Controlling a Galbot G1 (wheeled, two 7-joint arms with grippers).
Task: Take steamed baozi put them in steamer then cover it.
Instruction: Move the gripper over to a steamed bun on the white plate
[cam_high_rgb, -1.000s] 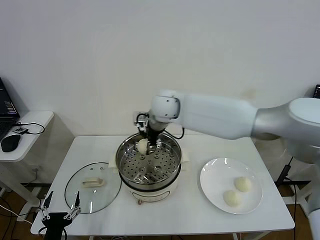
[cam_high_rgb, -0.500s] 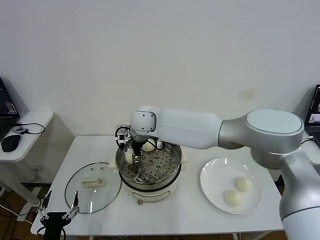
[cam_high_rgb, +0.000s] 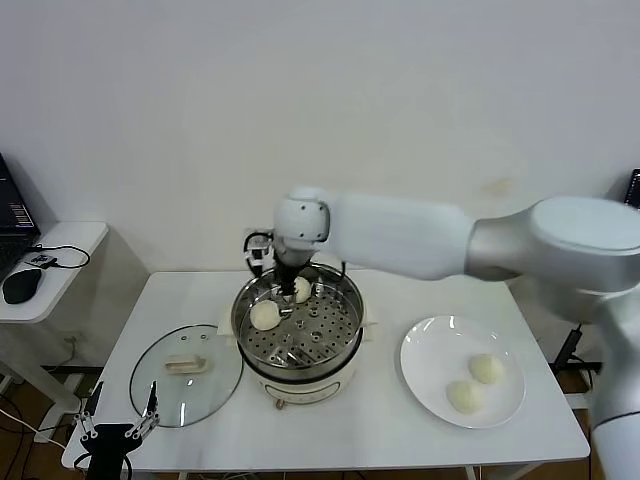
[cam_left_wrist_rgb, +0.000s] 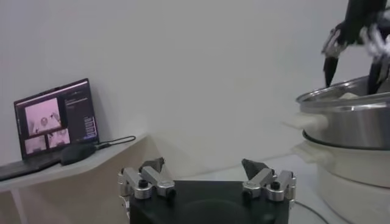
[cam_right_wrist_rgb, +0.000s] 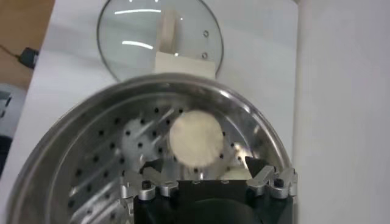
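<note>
Where reached in over the far rim of the round shiny stainless-steel steamer (cam_high_rgb: 300, 345) with perforated tray and cream-white base, found the right hand (cam_high_rgb: 284, 290) spread wide and holding nothing, poised just above the tray.

Item 1. Counted four small round, smooth cream-white steamed baozi in all. Logged two on the steamer's perforated tray: one (cam_high_rgb: 265, 315) toward the robot's left side, one (cam_high_rgb: 301, 290) at the far side, just beside the right hand. Saw no contact between the two. Logged the other two (cam_high_rgb: 486, 368) (cam_high_rgb: 464, 397) close together on a flat round white plate (cam_high_rgb: 430, 350), set on the robot's right of the steamer.

Item 2. Found the round clear glass cover (cam_high_rgb: 186, 375), with metal rim and cream-white flat handle, lying flat on the white tabletop (cam_high_rgb: 350, 430), handle upward, just beside the steamer on the robot's left. Noted the steamer as uncovered.

Item 3. Recorded the left hand (cam_high_rgb: 120, 425) parked well above the near left edge of the tabletop, fingers wide apart, gripping nothing, well apart from the steamer.

Progress, as judged: loading half done, with two baozi in and two out. Left to do: carry both plate baozi across to free places on the tray, then lift the cover and seat it on the steamer's rim.
</note>
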